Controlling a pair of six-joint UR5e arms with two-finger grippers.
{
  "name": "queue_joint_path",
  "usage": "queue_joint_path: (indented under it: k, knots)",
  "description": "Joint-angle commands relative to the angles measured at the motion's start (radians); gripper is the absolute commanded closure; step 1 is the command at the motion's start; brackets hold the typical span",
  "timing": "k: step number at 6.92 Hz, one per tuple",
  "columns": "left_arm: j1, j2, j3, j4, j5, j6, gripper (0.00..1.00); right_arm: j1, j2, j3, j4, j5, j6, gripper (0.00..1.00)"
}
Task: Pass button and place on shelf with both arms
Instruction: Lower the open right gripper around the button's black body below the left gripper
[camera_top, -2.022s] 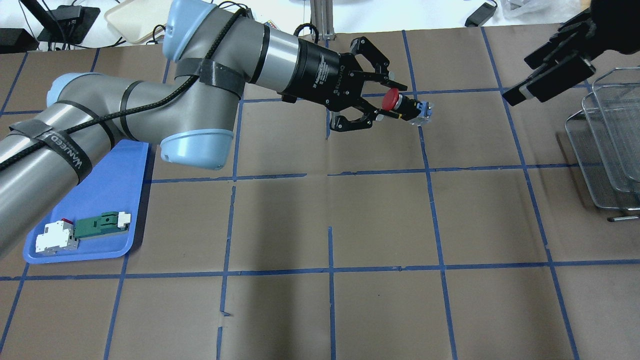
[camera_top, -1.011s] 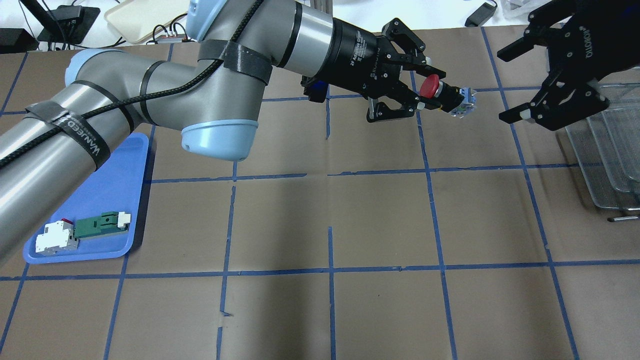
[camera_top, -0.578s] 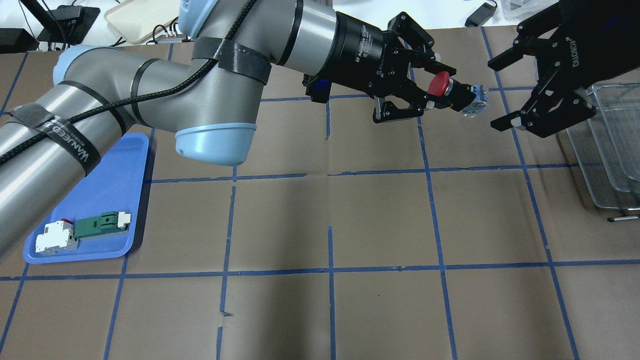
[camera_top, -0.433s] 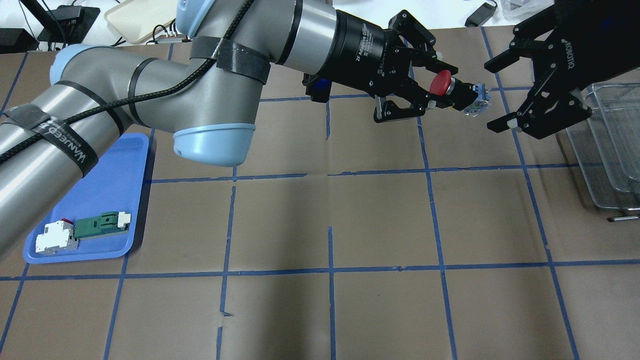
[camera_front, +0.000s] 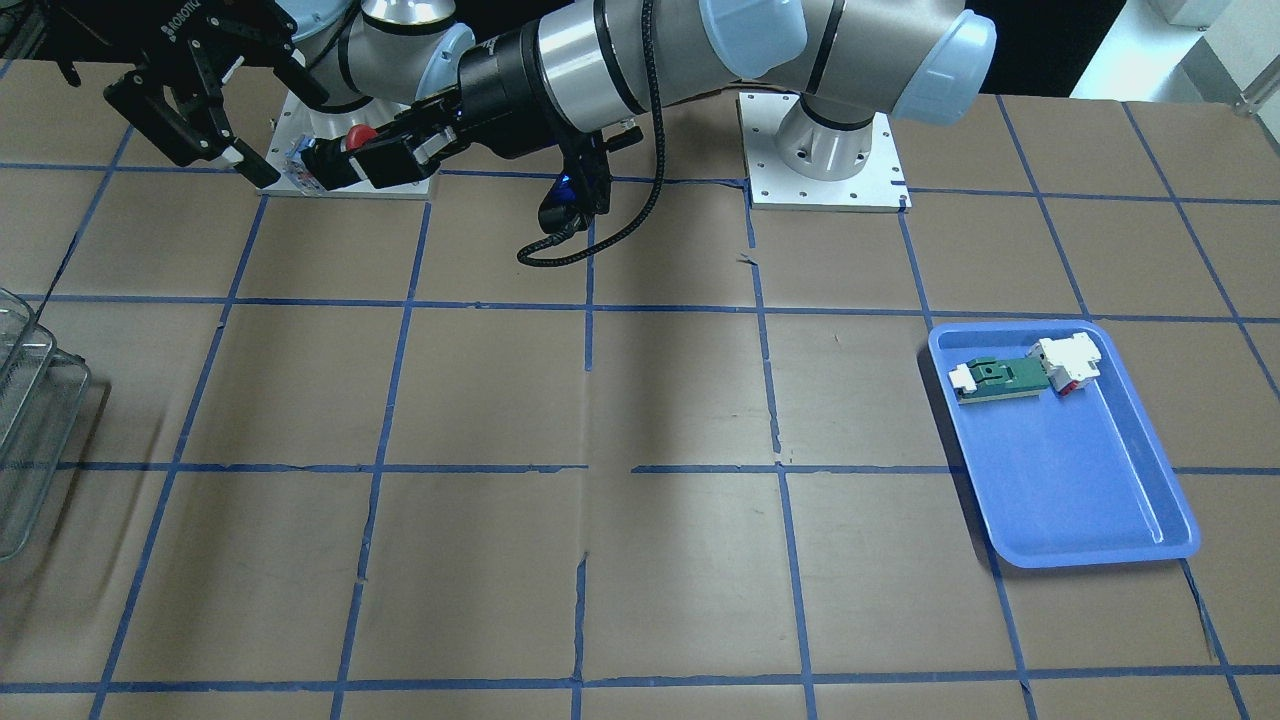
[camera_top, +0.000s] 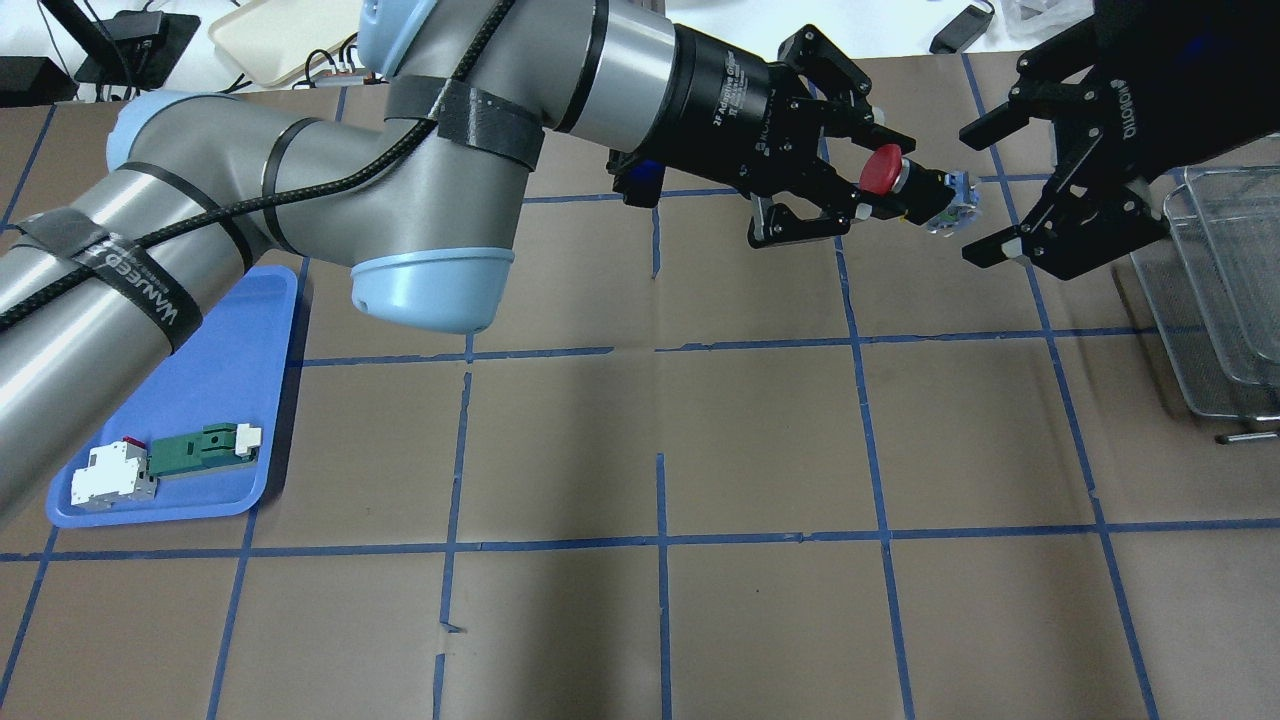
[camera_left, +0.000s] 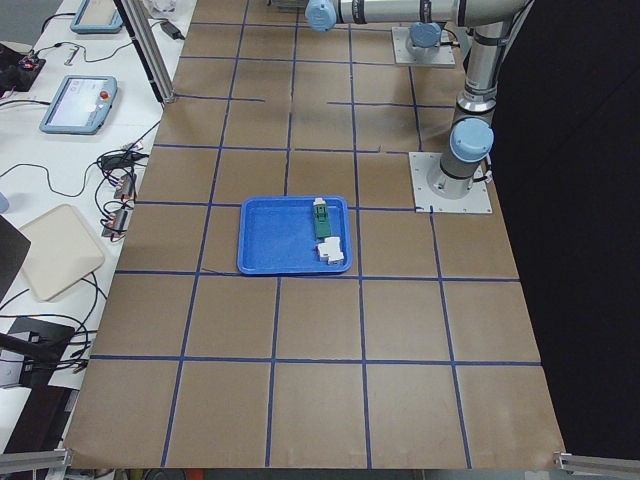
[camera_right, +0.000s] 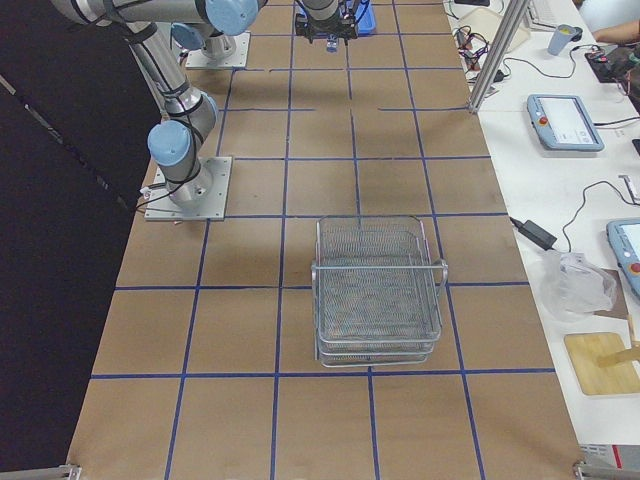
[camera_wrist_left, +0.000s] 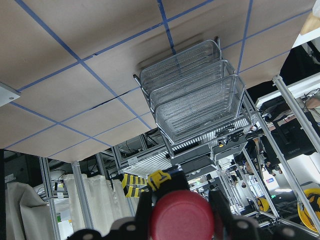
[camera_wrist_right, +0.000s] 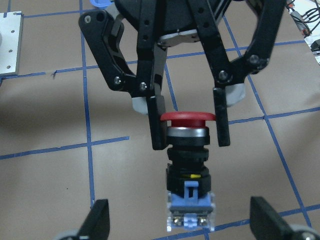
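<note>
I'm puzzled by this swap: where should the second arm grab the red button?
Probably by the free square base, coming straight at that end: the left gripper clamps the button under its cap, the base pointing at the right gripper.

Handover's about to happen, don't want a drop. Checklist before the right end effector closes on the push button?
1. Left end effector shut on the push button, gripping just under the red cap: ok.
2. Right end effector open, jaws wide apart: ok.
3. Button's base centred between the right jaws, right wrist view: ok.
4. Base far enough in for full pad contact: cannot tell; it looks only level with the jaw tips.
5. Wire shelf upright, nothing seen in its tiers: ok.
</note>
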Motion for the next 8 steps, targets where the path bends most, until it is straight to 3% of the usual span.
queue_joint_path:
  k: [1, 7, 8]
  knots:
    - [0.0, 0.003, 0.0, 0.0, 0.001, 0.003, 1.0, 0.001, 0.009, 0.022, -0.001, -0.001, 0.001, 0.0]
    - [0.003, 0.018, 0.0, -0.001, 0.001, 0.006, 1.0, 0.056, 0.003, 0.023, -0.004, -0.001, -0.002, 0.0]
    - [0.004, 0.013, 0.0, -0.001, 0.001, 0.008, 1.0, 0.056, 0.001, 0.022, -0.015, -0.001, -0.013, 0.2]
